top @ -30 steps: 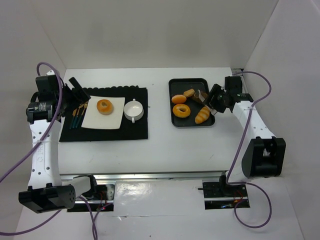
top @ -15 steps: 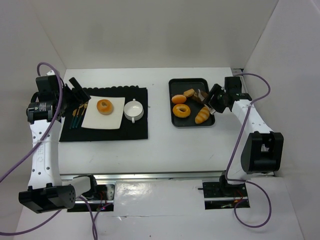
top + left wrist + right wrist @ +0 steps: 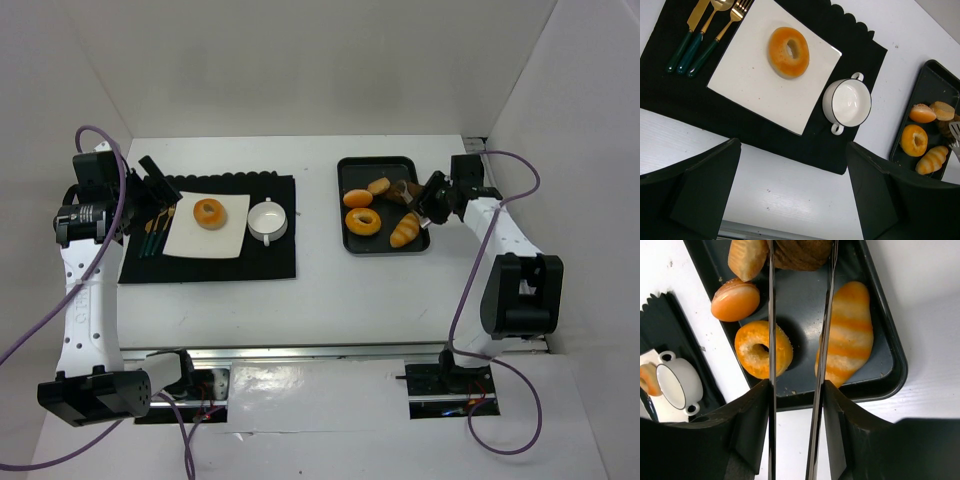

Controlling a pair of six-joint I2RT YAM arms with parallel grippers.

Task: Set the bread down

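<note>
A: A white table (image 3: 320, 290) is seen, walled in white. A black mat (image 3: 270, 262) is laid on the left and a tray (image 3: 346, 166) on the right. What could go wrong?

B: The carry is judged the main risk. The plate (image 3: 195, 240) is set on the mat, well apart from the tray, and a bagel (image 3: 208, 212) is already lying on it, but much bare room is left.

A: How are the tools set?

B: The left gripper (image 3: 792, 145) is spread wide and empty above the mat. The thin blades of the tongs held in the right gripper (image 3: 801, 245) are pressed against both sides of the brown roll (image 3: 802, 257), which is lying at the tray's far right. How firm the pinch is cannot be told.

A: So a slip is possible?

B: Yes. The roll could be twisted out between such narrow blades, or crushed if squeezed harder. The loaf (image 3: 847, 335), just beside one blade, could be nudged on the lift, and the crust (image 3: 747, 255) touching the roll could be dragged along.
</note>
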